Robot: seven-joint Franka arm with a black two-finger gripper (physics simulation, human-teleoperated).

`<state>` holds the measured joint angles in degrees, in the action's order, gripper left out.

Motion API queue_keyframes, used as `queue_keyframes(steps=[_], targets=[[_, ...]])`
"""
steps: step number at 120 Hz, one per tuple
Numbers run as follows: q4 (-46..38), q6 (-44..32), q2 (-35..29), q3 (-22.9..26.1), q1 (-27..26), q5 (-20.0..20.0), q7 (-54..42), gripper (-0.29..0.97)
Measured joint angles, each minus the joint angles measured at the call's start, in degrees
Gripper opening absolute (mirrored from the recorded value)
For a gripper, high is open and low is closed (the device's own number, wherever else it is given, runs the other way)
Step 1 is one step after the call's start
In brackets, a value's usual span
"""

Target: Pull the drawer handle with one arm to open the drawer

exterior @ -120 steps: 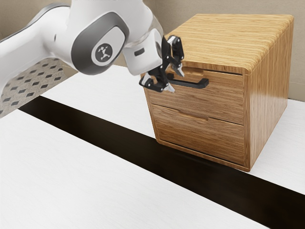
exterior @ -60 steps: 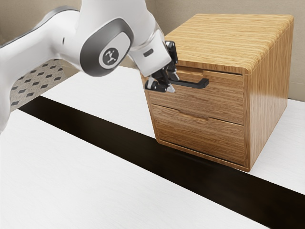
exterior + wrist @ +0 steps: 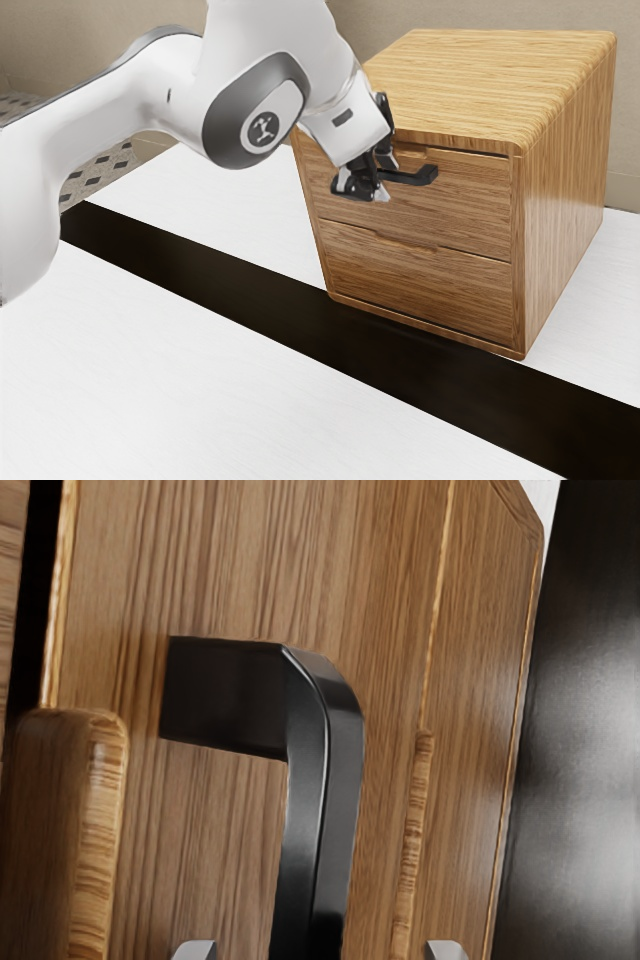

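The gripper (image 3: 366, 189) has moved toward the exterior view's right since a second ago. Then it hung splayed off the end of the black drawer handle (image 3: 414, 175); now it straddles the bar near that end. In the wrist view the handle (image 3: 325, 780) runs between two grey fingertips (image 3: 195, 949), with wood showing on either side, so the claw seems narrowed but not clamped, though the contact itself is hard to judge. The handle sits on the top drawer (image 3: 450, 208) of the wooden cabinet (image 3: 565, 190), above the lower drawer (image 3: 420, 265). The top drawer's front is unmoved and flush with the cabinet. The cabinet stands on a white table (image 3: 150, 400) crossed by a black stripe (image 3: 200, 268).
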<state>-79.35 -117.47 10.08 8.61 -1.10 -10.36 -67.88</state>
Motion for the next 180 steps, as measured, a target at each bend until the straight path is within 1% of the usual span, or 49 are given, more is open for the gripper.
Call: queue_keyframes(steps=[17,30,35,44,50,51,67,99,117,146,180], targets=[[-2.0,-0.5,-1.0,0.1,-0.2,0.0,0.8,0.08],[-6.7,-0.8,-4.6,0.1,-0.2,0.1,1.3,-0.01],[-8.3,-0.9,-5.6,0.1,-0.2,0.1,1.6,-0.07],[-11.8,-1.2,-8.7,0.3,-0.2,0.0,2.0,-0.11],[-13.5,-1.3,-10.5,0.5,-0.1,0.0,2.2,-0.11],[-13.7,-1.3,-10.8,-0.2,-0.8,0.0,2.3,-0.11],[-18.6,-1.7,-15.9,1.5,0.6,0.0,3.1,-0.10],[-26.2,-1.7,-22.6,2.8,0.1,-0.1,4.5,-0.11],[-30.2,-1.3,-27.4,3.3,-0.2,0.1,5.2,-0.10],[-34.3,0.2,-31.2,2.8,-0.1,0.3,6.1,-0.11],[-36.9,1.6,-34.4,2.9,0.0,1.0,6.8,-0.08]])
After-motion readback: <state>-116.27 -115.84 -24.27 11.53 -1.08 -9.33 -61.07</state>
